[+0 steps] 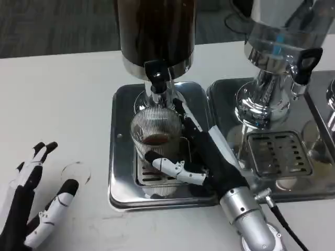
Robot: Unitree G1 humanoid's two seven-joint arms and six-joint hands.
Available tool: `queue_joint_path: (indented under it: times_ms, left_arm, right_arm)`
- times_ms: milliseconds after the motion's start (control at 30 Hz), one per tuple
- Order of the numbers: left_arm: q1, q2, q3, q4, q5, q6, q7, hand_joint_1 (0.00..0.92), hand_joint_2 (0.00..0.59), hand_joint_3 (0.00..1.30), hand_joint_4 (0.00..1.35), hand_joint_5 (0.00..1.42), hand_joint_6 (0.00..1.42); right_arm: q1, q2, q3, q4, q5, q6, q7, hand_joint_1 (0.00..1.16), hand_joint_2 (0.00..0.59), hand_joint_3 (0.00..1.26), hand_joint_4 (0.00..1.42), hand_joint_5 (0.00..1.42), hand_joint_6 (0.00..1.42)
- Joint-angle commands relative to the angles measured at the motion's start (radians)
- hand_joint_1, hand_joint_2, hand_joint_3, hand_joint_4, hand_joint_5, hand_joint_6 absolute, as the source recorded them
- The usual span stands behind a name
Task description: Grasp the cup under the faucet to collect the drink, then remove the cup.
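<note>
Ideally, with the right hand (209,157) open around the ribbed cup (156,135) beneath the faucet (157,78) on the drip tray (123,157), next gripping it upright and level seemed wisest, while the left hand (34,204) hovered open above the surface (57,104)

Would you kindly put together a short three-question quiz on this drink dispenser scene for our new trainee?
1. True or false: the right robot hand is open around the ribbed glass cup under the black faucet.
2. Which describes the left robot hand? A) gripping the faucet lever B) open above the white table, holding nothing C) holding a second cup
3. Fill in: the cup stands over the metal drip ____ and holds a little dark drink.

Key: 1 true; 2 B; 3 tray.
</note>
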State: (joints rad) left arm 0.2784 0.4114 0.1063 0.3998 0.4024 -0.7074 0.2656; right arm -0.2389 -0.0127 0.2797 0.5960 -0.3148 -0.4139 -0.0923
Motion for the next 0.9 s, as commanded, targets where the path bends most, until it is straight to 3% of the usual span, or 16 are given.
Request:
queue_joint_path:
  times_ms: [33,633,900]
  left_arm:
    - [0.014,0.011,0.005,-0.018,-0.003,0.007,0.0,0.0,0.214,0.12,0.0,0.06,0.0]
    - [0.042,0.014,0.019,-0.045,-0.009,0.014,0.001,0.0,0.213,0.13,0.0,0.06,0.0]
    - [0.052,0.01,0.029,-0.06,-0.008,0.018,-0.002,0.0,0.213,0.13,0.0,0.06,0.0]
  right_arm:
    - [-0.004,0.018,-0.001,0.035,0.019,-0.008,0.013,0.72,0.165,0.0,0.06,0.09,0.15]
    - [-0.024,0.046,0.014,0.099,0.028,-0.045,0.015,0.78,0.164,0.0,0.2,0.26,0.32]
    - [-0.033,0.062,-0.002,0.125,0.031,-0.045,-0.018,0.81,0.161,0.12,0.29,0.36,0.46]
